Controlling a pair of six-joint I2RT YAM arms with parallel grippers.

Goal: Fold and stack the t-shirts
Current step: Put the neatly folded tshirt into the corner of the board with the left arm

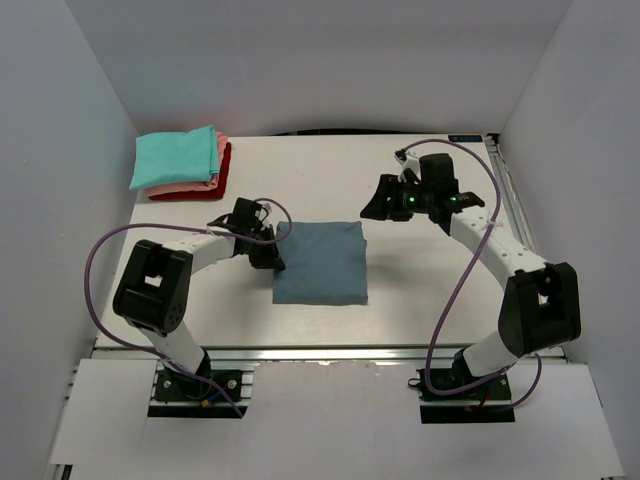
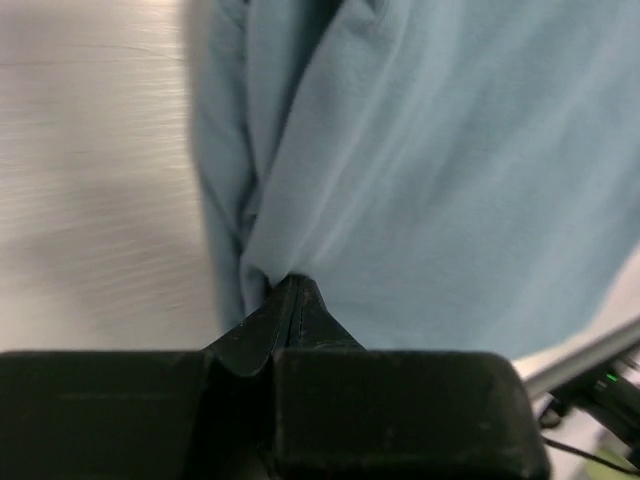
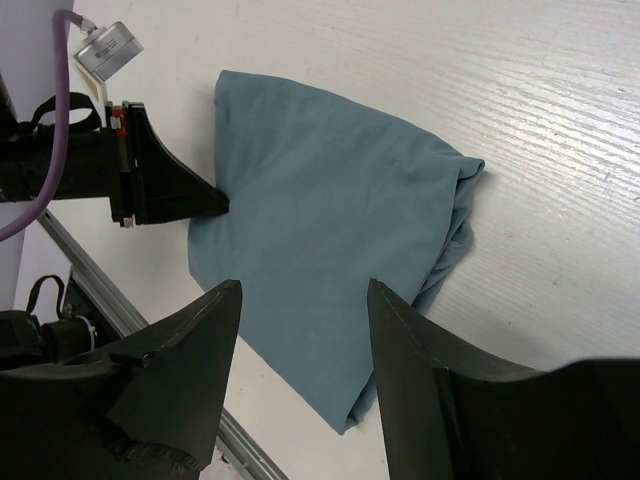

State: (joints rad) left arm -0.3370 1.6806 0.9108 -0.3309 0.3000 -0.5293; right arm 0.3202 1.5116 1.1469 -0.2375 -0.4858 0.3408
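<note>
Closest to me, the two arm bases sit side by side at the near edge of the worktop [image 1: 330, 170]. Just beyond them, around the middle of the worktop, lies the slate-blue t-shirt [image 1: 322, 262]. It is folded into a rough rectangle and rests flat on the surface.

The left gripper [image 1: 268, 255] is at the shirt's left edge. Through the left wrist camera I see its two fingers pressed tight together, with a pucker of blue cloth drawn into the tips, so it is clamped on that edge. Soft creases run away from the pinch along the fold. The right wrist camera agrees: the dark tip of that gripper meets the border of the cloth, and the layered edges of the fold show on the opposite side of the shirt.

Further back and to the right, the right gripper [image 1: 385, 205] hangs above the worktop beyond the shirt's far right corner, apart from the cloth. Its fingers are spread wide with nothing between them, and its camera looks down on the shirt through the gap.

Farthest from me, in the far left corner, three folded tees are stacked: the teal t-shirt [image 1: 175, 157] on top, the salmon-pink t-shirt [image 1: 219, 160] under it, and the red t-shirt [image 1: 195, 192] at the bottom. The stack is well apart from the blue one.
</note>
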